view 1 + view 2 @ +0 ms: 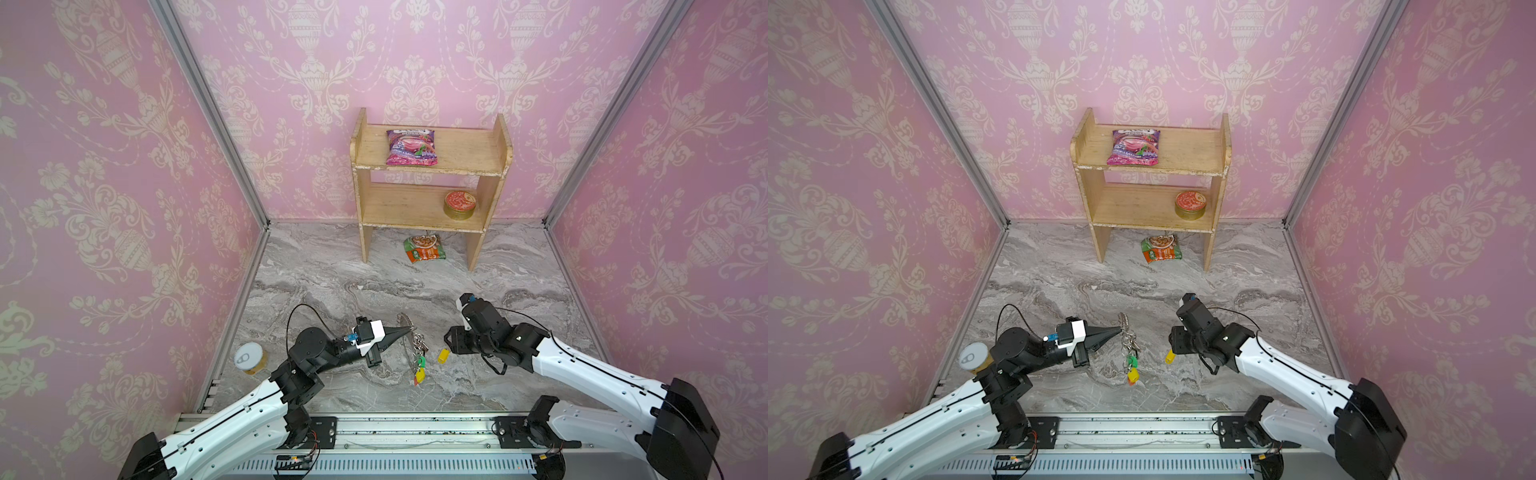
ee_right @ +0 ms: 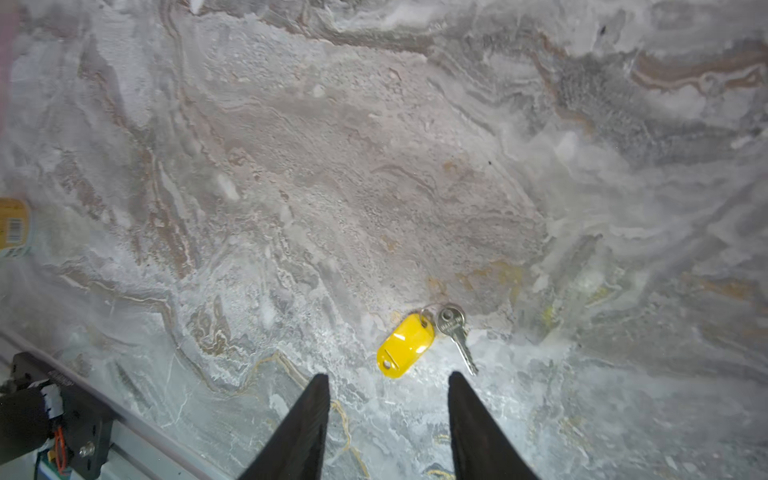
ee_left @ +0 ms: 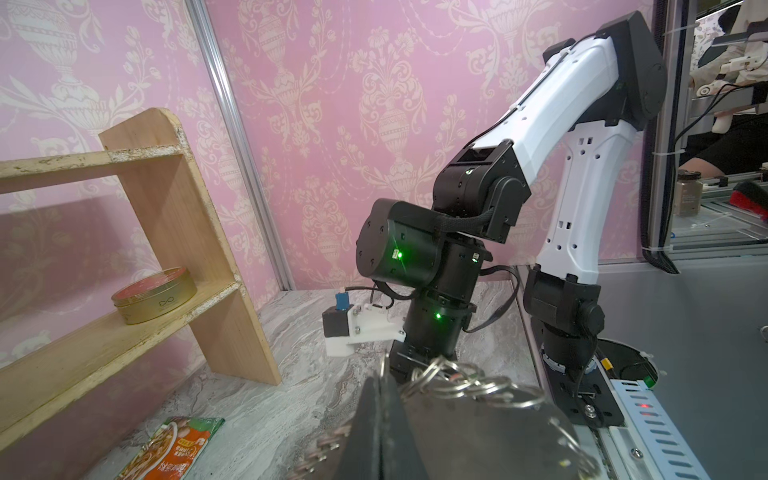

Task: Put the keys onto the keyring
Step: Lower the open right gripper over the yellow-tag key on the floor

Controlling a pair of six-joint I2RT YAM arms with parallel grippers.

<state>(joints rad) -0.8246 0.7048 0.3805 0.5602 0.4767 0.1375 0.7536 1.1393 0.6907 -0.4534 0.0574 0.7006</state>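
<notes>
The keyring [image 1: 406, 322] hangs in the air above the table's front middle, its grey-brown band [image 3: 478, 436] edged with silver loops [image 3: 457, 380]. My left gripper [image 1: 411, 328] is shut on its upper edge, as the left wrist view shows [image 3: 384, 374]. Keys with green [image 1: 420, 360] and yellow [image 1: 420, 375] tags hang from its lower part in both top views. One more key [image 2: 455, 332] with a yellow tag [image 2: 405, 345] lies on the marble just right of the ring [image 1: 444, 355]. My right gripper [image 2: 388, 377] hovers over it, open and empty, the tag just beyond its fingertips.
A wooden shelf [image 1: 428, 166] stands at the back with a pink packet [image 1: 411, 146] on top and a round tin [image 1: 460, 204] below. A green and orange packet [image 1: 424, 248] lies under it. A can [image 1: 249, 357] stands at the front left. Pink walls close in three sides.
</notes>
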